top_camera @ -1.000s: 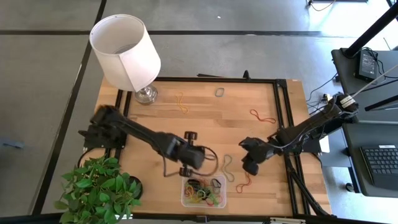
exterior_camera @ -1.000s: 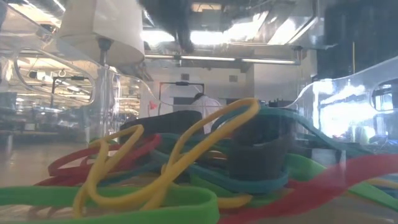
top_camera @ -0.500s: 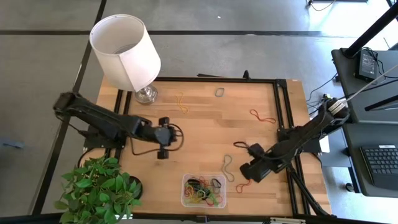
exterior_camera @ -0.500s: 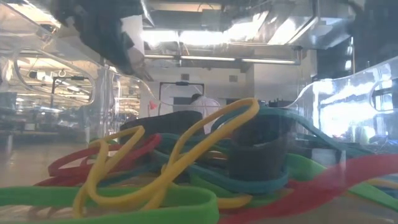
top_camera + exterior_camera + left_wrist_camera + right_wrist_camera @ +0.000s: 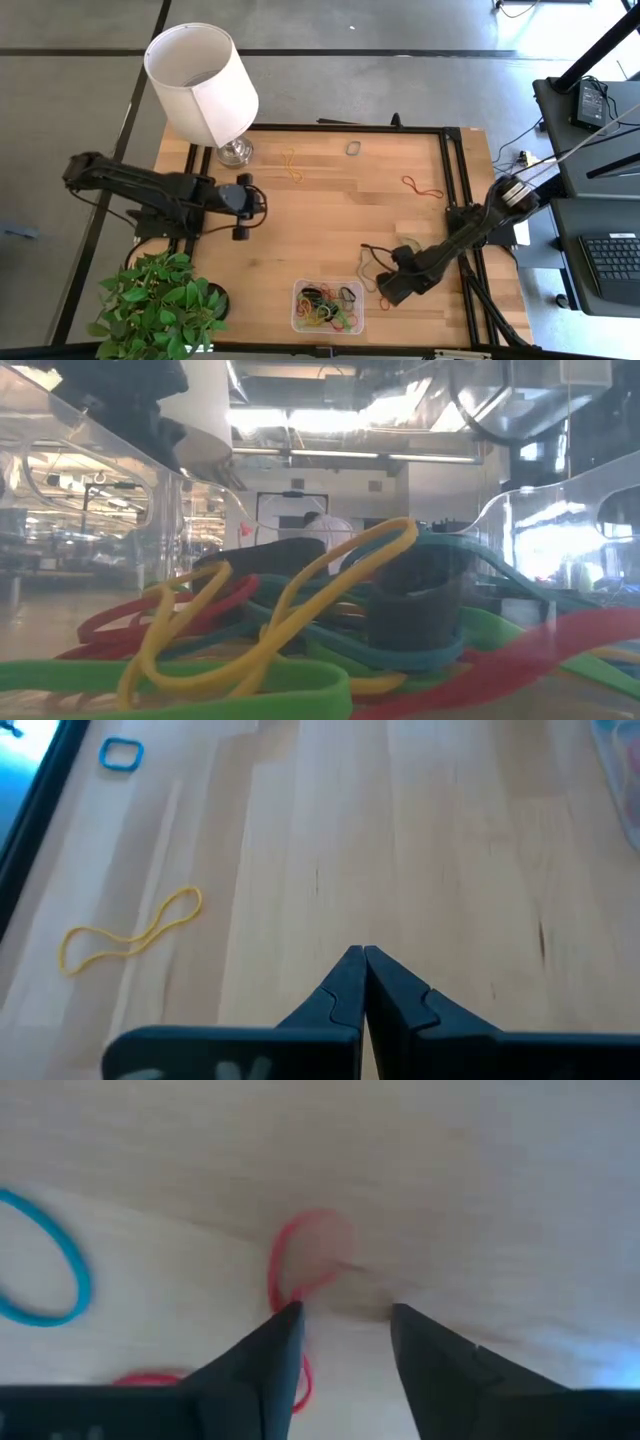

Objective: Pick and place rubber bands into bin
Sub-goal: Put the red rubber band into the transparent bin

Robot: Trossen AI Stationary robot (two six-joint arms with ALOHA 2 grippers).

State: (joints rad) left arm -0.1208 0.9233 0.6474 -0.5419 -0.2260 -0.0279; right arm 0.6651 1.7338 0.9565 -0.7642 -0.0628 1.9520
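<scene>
Bin (image 5: 327, 308) at the table's near edge holds a heap of rubber bands (image 5: 325, 305) as the right gripper (image 5: 390, 289), fingers apart, descends on a red band (image 5: 300, 1275); several lie scattered; left gripper (image 5: 243, 196) waits shut.

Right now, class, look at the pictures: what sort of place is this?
Probably a robotics lab or workshop. A framed wooden table carries two robot arms; beside it stands a desk with a keyboard and cables, and the low view shows a large hall with ceiling lights.
</scene>
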